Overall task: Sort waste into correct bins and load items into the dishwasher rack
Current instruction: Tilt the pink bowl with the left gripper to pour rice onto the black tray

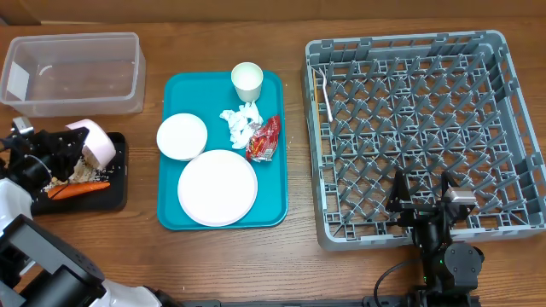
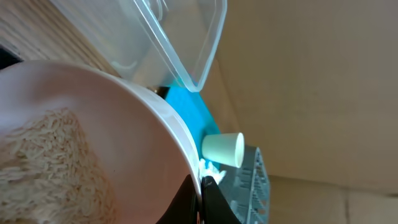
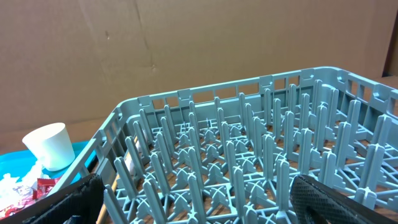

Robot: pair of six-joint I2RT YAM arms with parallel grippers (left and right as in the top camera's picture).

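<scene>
The small light pink bowl (image 1: 95,141), rice (image 2: 37,149) inside, is tipped over the black tray (image 1: 117,198), where a carrot stick (image 1: 78,189) lies. To empty it cleanly, I judge its mouth should be held within the tray's walls and tilted steeper slowly, so grains slide rather than scatter onto the table (image 1: 299,256). The left gripper (image 1: 75,152) is clamped on the bowl's rim, while the right gripper (image 1: 424,192) hangs wide apart and empty over the dishwasher rack's (image 1: 522,128) near edge, well apart from the bowl.
</scene>
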